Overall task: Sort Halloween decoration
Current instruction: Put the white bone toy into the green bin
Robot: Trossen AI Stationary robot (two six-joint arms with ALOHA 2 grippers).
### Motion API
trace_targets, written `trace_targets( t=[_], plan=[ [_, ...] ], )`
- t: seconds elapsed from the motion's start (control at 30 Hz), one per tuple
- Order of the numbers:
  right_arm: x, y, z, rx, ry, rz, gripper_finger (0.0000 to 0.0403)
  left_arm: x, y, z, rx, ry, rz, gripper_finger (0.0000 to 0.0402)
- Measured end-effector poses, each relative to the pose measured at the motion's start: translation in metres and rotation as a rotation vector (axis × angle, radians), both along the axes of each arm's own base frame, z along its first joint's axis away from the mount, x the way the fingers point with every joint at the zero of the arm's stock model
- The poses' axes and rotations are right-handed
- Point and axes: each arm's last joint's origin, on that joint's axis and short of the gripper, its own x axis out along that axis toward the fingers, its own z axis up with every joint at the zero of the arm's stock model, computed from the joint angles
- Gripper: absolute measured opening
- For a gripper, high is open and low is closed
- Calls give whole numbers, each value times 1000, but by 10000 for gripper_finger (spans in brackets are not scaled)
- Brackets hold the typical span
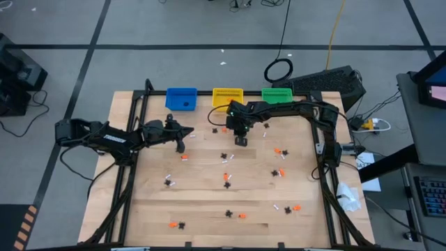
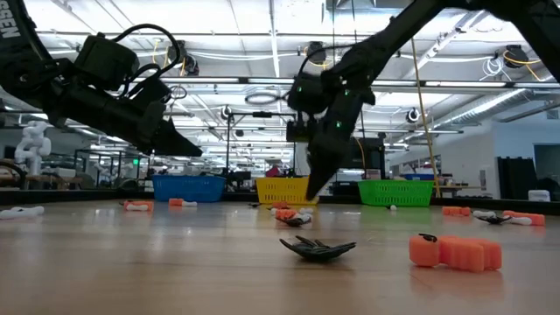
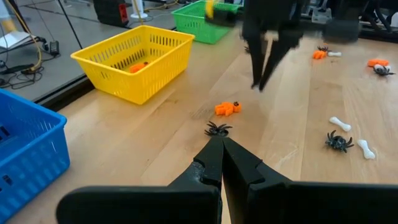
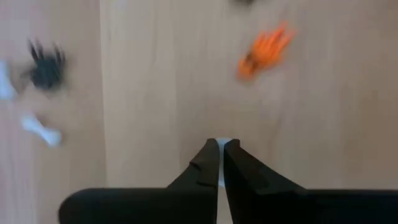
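I am looking down on the wooden tabletop [image 1: 209, 202], which is carrying everything here. Along its far edge three bins are sitting in a row: the blue bin [image 1: 181, 98] toward the left, the yellow bin [image 1: 227, 96] in the middle with something orange lying inside it, and the green bin [image 1: 277, 95] toward the right.

My right arm is reaching in from the right edge, and its right end effector [image 1: 240, 140] is hanging point-down over the tabletop in front of the yellow bin. In its wrist view the fingers are pressed almost together with a sliver of white showing between the tips; I cannot tell what that sliver is, so I am calling it clenched. My left arm is stretching in from the left edge, and the left end effector [image 1: 182, 146] is hovering above the wood near the blue bin, its fingers also clenched with nothing between them.

The Halloween decoration [image 1: 225, 177] is lying scattered across most of the tabletop: black spidery pieces, orange ones and small white bones, spread from the middle out toward the near edge and the right edge. An orange piece [image 3: 227, 108] and a black spider [image 3: 217, 129] are lying just beside each other ahead of the left end effector.
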Motion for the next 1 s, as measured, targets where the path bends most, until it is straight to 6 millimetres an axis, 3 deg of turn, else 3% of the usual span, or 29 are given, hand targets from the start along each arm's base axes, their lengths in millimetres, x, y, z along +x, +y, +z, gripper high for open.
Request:
trace_targets(
  t=[0.3, 0.53, 0.77, 1.0],
  plan=[
    [-26, -2, 62, -17, -90, -72, 1, 0, 0, -1, -4, 5, 0, 6],
    [-72, -41, 96, -100, -77, -294, 0, 0, 0, -1, -5, 8, -1, 6],
    [-121, -103, 86, -66, 12, -621, 0, -1, 0, -2, -52, 10, 37, 6],
    [-152, -159, 39, 28, 92, -867, 0, 1, 1, -1, -92, -4, 52, 6]
  ],
)
